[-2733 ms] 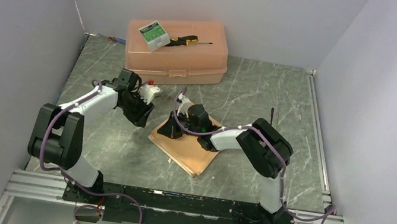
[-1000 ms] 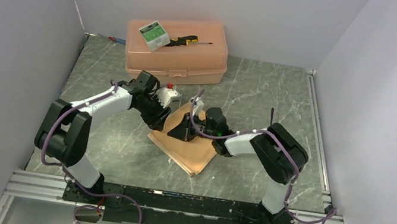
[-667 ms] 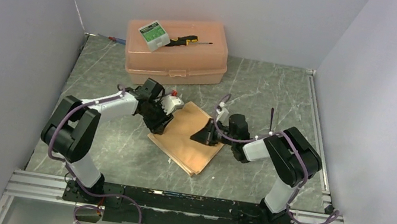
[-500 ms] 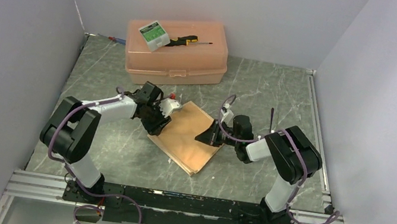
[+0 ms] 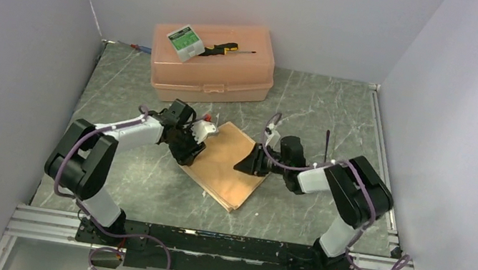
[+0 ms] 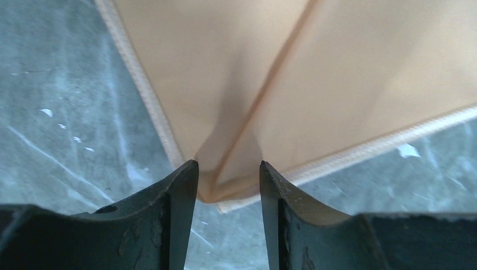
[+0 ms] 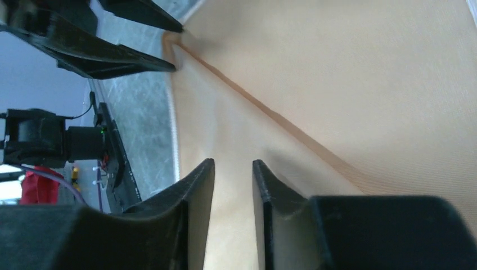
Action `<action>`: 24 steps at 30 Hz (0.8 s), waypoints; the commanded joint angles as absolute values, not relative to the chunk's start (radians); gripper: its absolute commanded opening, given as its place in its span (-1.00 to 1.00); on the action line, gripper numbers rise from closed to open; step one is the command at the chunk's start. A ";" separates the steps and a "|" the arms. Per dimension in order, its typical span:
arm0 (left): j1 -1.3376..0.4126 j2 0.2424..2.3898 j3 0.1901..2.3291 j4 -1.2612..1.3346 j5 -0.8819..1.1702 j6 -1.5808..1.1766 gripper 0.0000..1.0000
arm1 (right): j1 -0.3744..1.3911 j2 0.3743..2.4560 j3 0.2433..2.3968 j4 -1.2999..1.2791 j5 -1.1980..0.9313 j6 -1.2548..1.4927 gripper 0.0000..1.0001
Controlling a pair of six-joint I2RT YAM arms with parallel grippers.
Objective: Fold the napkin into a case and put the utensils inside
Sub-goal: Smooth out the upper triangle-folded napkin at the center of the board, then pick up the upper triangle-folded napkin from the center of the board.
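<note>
The napkin (image 5: 224, 170) is seen lying flat on the marbled table (image 5: 319, 111) at the centre of the top view, folded to a squarish shape with a diagonal crease, so the case is judged not yet formed; a thin dark utensil can be made out to the right of the napkin. The left gripper (image 5: 189, 149) is set at the napkin's left corner, its fingers (image 6: 180, 197) held about half apart with the corner's tip lying between them, and no pinch on the cloth can be seen. The right gripper (image 5: 250, 164) is set low over the napkin's right edge, its jaws parted only narrowly, with bare cloth visible through the gap and nothing held. Several risks are judged from here. If the left jaws are closed with only the very tip between them, the top layer alone may be caught, or the tip missed, and the fold would be spoiled. If either gripper is dragged while pressed on the shiny cloth, the whole napkin may be slid across the table and the crease lost. With the grippers facing each other across the napkin, a careless inward sweep could bring them into contact
</note>
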State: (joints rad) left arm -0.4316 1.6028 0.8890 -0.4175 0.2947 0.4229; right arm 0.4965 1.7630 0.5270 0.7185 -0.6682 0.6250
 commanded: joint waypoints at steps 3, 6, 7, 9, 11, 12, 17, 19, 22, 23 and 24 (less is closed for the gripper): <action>-0.421 1.511 0.960 -0.585 0.471 0.392 0.11 | 0.585 1.472 0.612 0.394 -0.532 0.420 -0.02; -0.378 1.483 0.980 -0.618 0.501 0.392 0.30 | 0.744 1.343 0.655 0.152 -0.262 0.274 0.11; -0.358 1.477 0.989 -0.632 0.508 0.401 0.35 | 0.797 1.321 0.665 0.089 -0.188 0.254 0.13; -0.305 1.463 1.017 -0.672 0.535 0.432 0.41 | 0.878 1.284 0.676 -0.015 -0.065 0.236 0.25; -0.251 1.456 1.047 -0.721 0.564 0.468 0.49 | 0.944 1.266 0.688 -0.101 0.026 0.230 0.49; -0.224 1.453 1.064 -0.748 0.577 0.493 0.52 | 0.978 1.264 0.699 -0.151 0.074 0.229 0.91; -0.160 1.419 1.116 -0.869 0.595 0.583 0.56 | 1.133 1.299 0.751 -0.263 0.238 0.210 1.00; -0.133 1.396 1.130 -0.897 0.612 0.604 0.57 | 1.189 1.342 0.771 -0.294 0.286 0.175 1.00; -0.094 1.377 1.142 -0.914 0.644 0.621 0.61 | 1.253 1.392 0.802 -0.315 0.337 0.145 0.96; -0.087 1.376 1.142 -0.916 0.651 0.627 0.61 | 1.269 1.403 0.807 -0.311 0.346 0.136 0.93; -0.082 1.378 1.143 -0.918 0.661 0.634 0.62 | 1.282 1.413 0.814 -0.308 0.352 0.128 0.91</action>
State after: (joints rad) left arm -0.1131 1.4086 1.1053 -0.8619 0.5804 0.5690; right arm 1.2301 1.3849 0.7532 -0.2638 0.2283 0.1928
